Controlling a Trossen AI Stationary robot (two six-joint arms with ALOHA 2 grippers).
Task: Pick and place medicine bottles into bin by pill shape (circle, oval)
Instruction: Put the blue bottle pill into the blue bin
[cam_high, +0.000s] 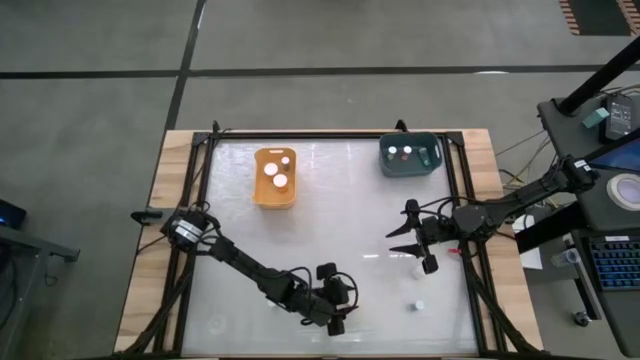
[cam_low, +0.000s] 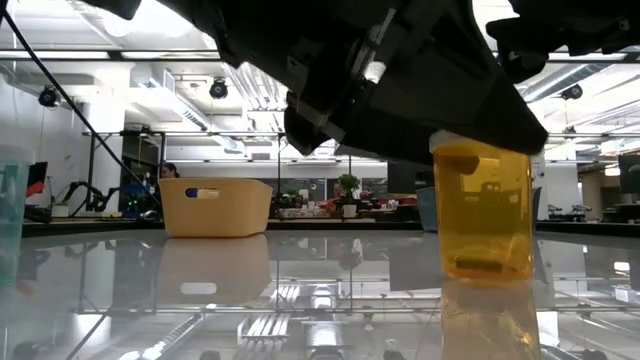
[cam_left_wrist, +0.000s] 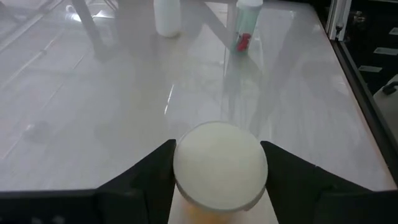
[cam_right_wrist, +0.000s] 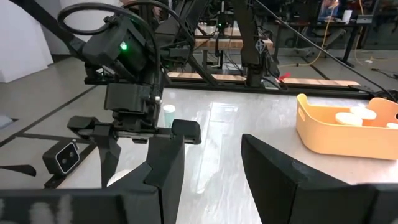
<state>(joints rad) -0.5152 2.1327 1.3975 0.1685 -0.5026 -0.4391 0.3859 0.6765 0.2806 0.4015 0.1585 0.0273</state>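
Note:
An orange-tinted medicine bottle (cam_low: 483, 215) with a round white cap (cam_left_wrist: 219, 163) stands upright on the table near its near edge. My left gripper (cam_left_wrist: 219, 186) is over it from above, with one finger on each side of the cap; in the high view the left gripper (cam_high: 336, 312) hides the bottle. My right gripper (cam_high: 402, 226) is open and empty, above the table's right half. It also shows in its own wrist view (cam_right_wrist: 211, 180). Two more bottles (cam_left_wrist: 166, 17) (cam_left_wrist: 247, 25) stand farther toward the table's right. My left gripper pinches the orange bottle at its white cap (cam_left_wrist: 180, 168) between its two fingers, one finger on each side of the cap. The fingers come from above, slanting down. The bottle stands upright with its bottom on the table (cam_low: 483, 272).
An orange bin (cam_high: 275, 195) with white-capped bottles stands at the far middle-left. A teal bin (cam_high: 410, 168) with bottles stands at the far right. A small bottle (cam_high: 418, 304) stands at the near right, and another (cam_high: 430, 264) stands by my right gripper.

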